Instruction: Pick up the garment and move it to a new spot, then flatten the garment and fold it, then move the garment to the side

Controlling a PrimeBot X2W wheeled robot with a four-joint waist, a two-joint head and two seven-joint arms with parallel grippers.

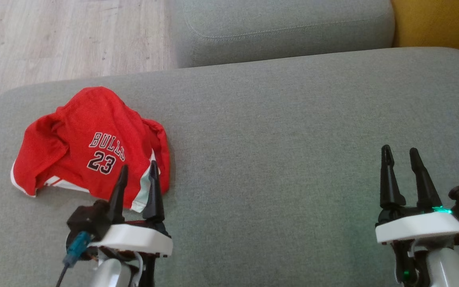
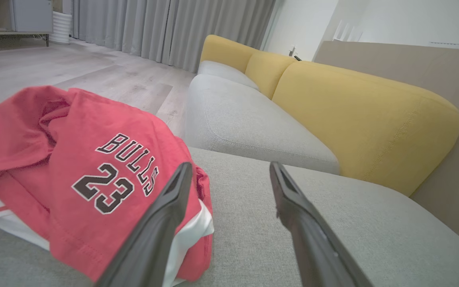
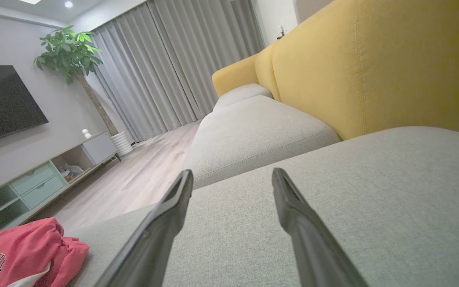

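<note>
Left gripper (image 1: 138,165): jaws released, spread wide, nothing between them; it sits at the near right edge of the garment (image 1: 90,139); in the left wrist view one finger (image 2: 161,223) crosses in front of the white-trimmed hem and the other stands over bare cushion; contact with the cloth cannot be determined. Right gripper (image 1: 399,149): jaws released, empty, low over the seat cushion (image 1: 293,139), well apart from the garment.

Garment: red jersey, white trim, dark lettering "BULLS 23" facing up; it lies crumpled and bunched on the left part of the grey seat cushion, near that cushion's left end; in the right wrist view it (image 3: 22,255) appears at the lower left, far from that gripper (image 3: 232,171).

Beyond the seat cushion: a second grey cushion (image 1: 285,32), abutting its far side; a yellow backrest (image 2: 365,119) along the right of that second cushion; pale wood floor (image 1: 54,36) to the left. Farther off: a low cabinet (image 3: 34,175), a dark wall screen (image 3: 2,103), a potted plant (image 3: 68,48), grey curtains (image 3: 165,67).
</note>
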